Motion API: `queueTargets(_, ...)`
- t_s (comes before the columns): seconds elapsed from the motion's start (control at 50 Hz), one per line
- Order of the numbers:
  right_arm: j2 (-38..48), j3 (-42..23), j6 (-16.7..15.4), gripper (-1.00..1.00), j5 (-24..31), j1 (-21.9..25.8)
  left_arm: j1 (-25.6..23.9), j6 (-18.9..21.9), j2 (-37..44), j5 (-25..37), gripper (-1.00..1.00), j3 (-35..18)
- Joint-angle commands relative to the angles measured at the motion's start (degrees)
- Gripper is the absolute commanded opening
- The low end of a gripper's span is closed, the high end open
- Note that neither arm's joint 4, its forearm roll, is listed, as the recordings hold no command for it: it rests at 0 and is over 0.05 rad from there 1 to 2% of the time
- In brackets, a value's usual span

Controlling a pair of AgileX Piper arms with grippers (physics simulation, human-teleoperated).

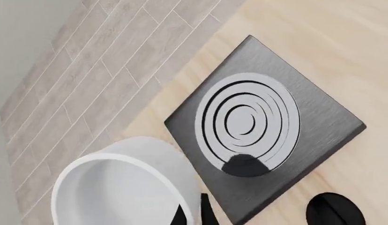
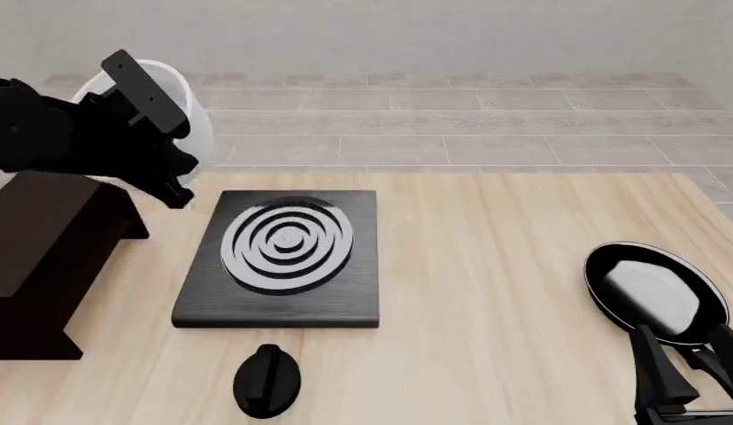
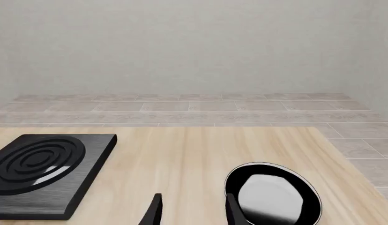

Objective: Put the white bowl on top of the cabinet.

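- We see a pale wooden table [image 2: 497,266] filling most of the front view, with grey floor tiles [image 2: 461,124] beyond its far edge.
- We see the cabinet [image 2: 42,257] at the table's left edge, dark brown with a flat top that is bare.
- We see the black stove [image 2: 343,292] just right of the cabinet, with silver rings on its top.
- Our left arm [image 2: 48,133] reaches in above the cabinet's far end; its left gripper [image 1: 192,213] is closed on the rim of the white bowl [image 2: 183,111].
- The white bowl hangs in the air, tilted, above the table's far left edge and beyond the cabinet, touching neither.
- We see a black frying pan [image 2: 652,292] at the table's right side, well apart from the stove.
- Our right gripper [image 3: 190,211] hovers low just near the pan, its fingers apart and holding nothing.
- We see a small black knob [image 2: 267,381] lying on the table just in front of the stove.
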Motion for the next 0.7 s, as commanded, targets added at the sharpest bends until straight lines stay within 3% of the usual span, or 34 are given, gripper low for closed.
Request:
queueTargets(0.02,0.0,0.0,0.02,1.0,0.0,-0.01,5.85,1.54,-1.73,3.61,-1.0,-3.12)
queueTargets(0.28,0.01,0.0,0.01,1.0,0.0,0.01,12.94,2.62,-0.9,4.74,-1.0,-5.28)
queueTargets(0.4,0.01,0.0,0.01,1.0,0.0,0.0,16.74,3.77,-0.36,2.96,-1.0,-2.26)
queueTargets(0.56,0.0,0.0,0.0,1.0,0.0,0.0,20.72,1.26,1.61,2.75,-1.0,-3.62)
queueTargets(0.7,-0.01,0.0,0.01,1.0,0.01,0.01,23.59,1.4,2.32,1.48,-1.0,-2.63)
